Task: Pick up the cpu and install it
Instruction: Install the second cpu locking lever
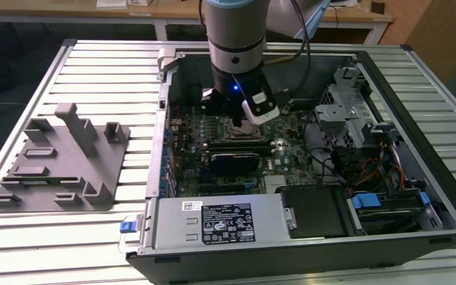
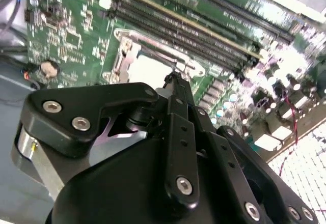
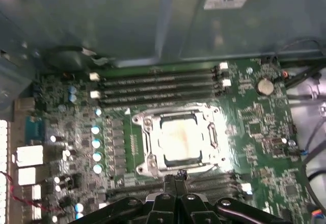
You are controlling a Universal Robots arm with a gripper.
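An open computer case (image 1: 307,237) lies on a ribbed metal table (image 1: 93,59); wooden desks (image 1: 355,15) stand behind. The cpu (image 3: 179,138) sits in the motherboard socket (image 3: 147,127). The gripper (image 3: 175,174) hangs just beside it, jaws closed, empty.

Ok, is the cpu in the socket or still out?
In. The first wrist view shows the pale square cpu lying flat inside the socket's metal frame, with the gripper just beside it.

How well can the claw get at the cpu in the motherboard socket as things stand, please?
Probably yes: the claw hangs just beside the cpu, whose pale top lies bare, with nothing between them. The metal frame around it may hinder a grip on its edges, though.
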